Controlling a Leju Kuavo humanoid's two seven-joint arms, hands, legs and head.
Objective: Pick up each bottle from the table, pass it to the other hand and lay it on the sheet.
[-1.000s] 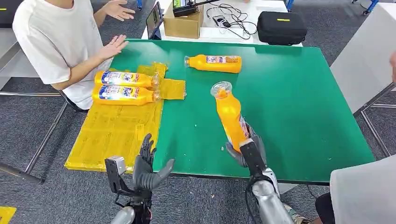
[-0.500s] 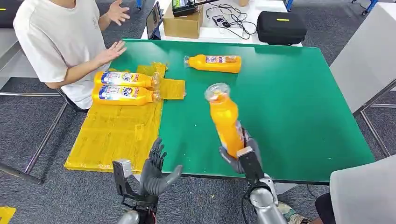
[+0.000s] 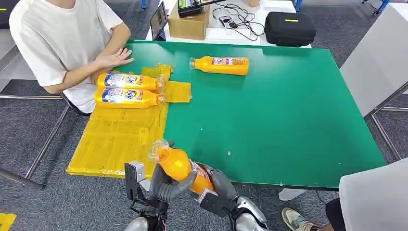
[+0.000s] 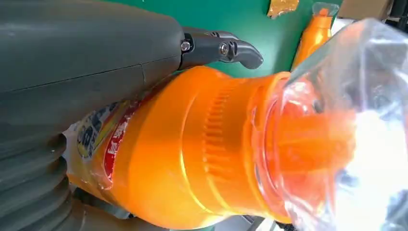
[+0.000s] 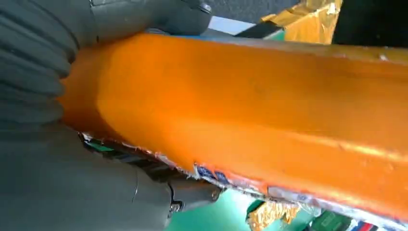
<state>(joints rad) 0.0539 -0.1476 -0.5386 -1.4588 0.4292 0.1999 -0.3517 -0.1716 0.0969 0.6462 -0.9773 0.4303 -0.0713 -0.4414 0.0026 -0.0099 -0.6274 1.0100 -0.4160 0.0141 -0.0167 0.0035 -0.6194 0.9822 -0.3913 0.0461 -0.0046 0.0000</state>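
Bottle (image 3: pixel 179 166) clasped by both left hand (image 3: pixel 163 185) and right hand (image 3: pixel 216 190), beside sheet (image 3: pixel 115 137).

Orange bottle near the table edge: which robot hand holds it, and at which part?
Both hold the orange bottle: the right robot hand grips its lower body, the left robot hand its upper body.

Head view looks down over the table (image 3: pixel 288 110); both wrist views closely share the held bottle (image 4: pixel 192 159).
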